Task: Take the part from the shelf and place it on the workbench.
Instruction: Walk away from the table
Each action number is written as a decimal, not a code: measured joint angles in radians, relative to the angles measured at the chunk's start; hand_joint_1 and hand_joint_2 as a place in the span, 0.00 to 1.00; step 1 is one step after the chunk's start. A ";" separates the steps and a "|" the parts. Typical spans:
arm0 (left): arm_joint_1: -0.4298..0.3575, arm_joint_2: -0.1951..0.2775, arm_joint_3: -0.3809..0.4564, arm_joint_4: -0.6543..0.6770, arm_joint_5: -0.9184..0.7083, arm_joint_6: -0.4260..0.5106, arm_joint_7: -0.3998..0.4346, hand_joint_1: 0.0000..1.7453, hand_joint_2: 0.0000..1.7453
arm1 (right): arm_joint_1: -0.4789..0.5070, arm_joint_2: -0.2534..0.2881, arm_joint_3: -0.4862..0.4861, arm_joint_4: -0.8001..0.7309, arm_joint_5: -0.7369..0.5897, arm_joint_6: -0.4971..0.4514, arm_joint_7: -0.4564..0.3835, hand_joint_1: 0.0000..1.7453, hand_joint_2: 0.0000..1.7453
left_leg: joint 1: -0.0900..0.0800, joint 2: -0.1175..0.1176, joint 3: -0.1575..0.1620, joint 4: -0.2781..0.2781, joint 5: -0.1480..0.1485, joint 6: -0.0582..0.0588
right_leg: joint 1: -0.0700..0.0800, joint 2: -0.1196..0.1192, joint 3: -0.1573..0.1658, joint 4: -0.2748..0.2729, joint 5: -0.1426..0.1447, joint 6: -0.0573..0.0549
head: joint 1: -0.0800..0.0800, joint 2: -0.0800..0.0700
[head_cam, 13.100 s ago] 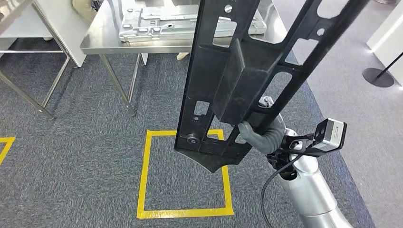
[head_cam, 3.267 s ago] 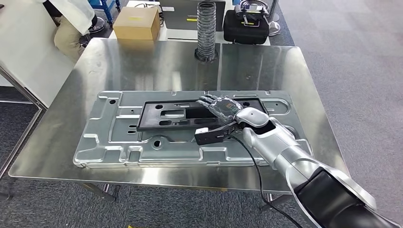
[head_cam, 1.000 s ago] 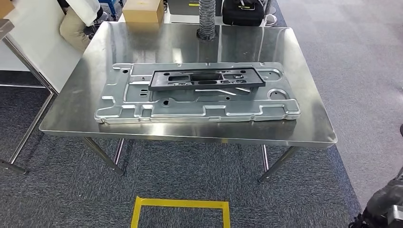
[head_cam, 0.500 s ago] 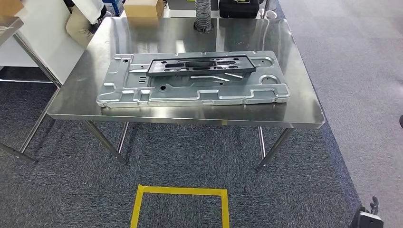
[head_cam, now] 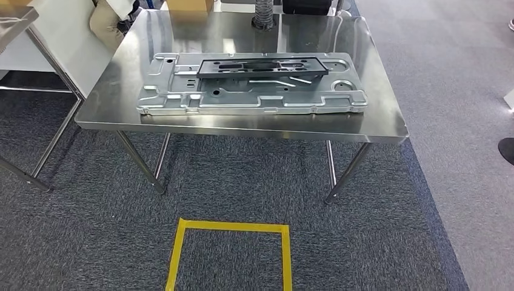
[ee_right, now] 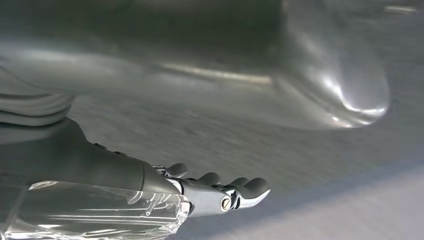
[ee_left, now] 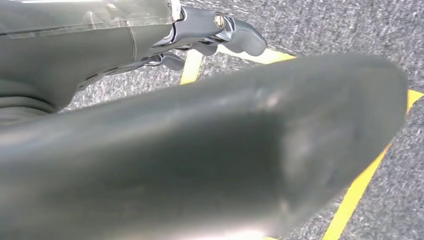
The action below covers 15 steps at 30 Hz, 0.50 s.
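While we stand back from the surface (head_cam: 242,124), the black part (head_cam: 262,65) lies flat on the silver panel (head_cam: 251,92), toward its far edge. Our left robot hand (ee_left: 150,150) and right robot hand (ee_right: 150,190) hold nothing, fingers extended.

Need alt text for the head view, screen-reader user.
A black frame part lies flat on a large stamped metal panel on a steel workbench. Grey carpet in front carries a yellow tape square.
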 joint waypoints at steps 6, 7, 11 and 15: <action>0.003 0.000 0.009 0.000 -0.017 -0.004 -0.006 0.00 0.00 | -0.020 -0.007 -0.050 0.156 -0.032 0.086 0.119 0.00 0.00 | 0.004 0.002 -0.033 0.039 -0.005 -0.037 | 0.006 0.003 0.049 -0.123 0.000 -0.046 | 0.000 0.000; 0.005 0.000 0.010 0.000 -0.020 -0.006 -0.006 0.00 0.00 | -0.022 -0.007 -0.059 0.170 -0.037 0.098 0.136 0.00 0.00 | 0.005 0.000 -0.047 0.079 -0.050 -0.041 | 0.006 0.005 0.035 -0.123 0.013 -0.053 | -0.001 0.000; 0.004 0.000 0.017 0.000 -0.037 -0.018 -0.005 0.00 0.00 | -0.027 -0.008 -0.088 0.216 -0.036 0.141 0.245 0.00 0.00 | 0.006 -0.002 -0.087 0.309 -0.190 -0.044 | 0.013 0.020 -0.034 -0.116 0.064 -0.060 | -0.004 0.000; -0.002 0.001 0.023 0.000 -0.048 -0.019 -0.005 0.00 0.00 | -0.031 -0.007 -0.095 0.248 -0.004 0.163 0.370 0.00 0.00 | 0.002 -0.013 0.092 0.124 -0.118 -0.024 | 0.018 0.031 -0.092 -0.099 0.101 -0.053 | -0.004 0.000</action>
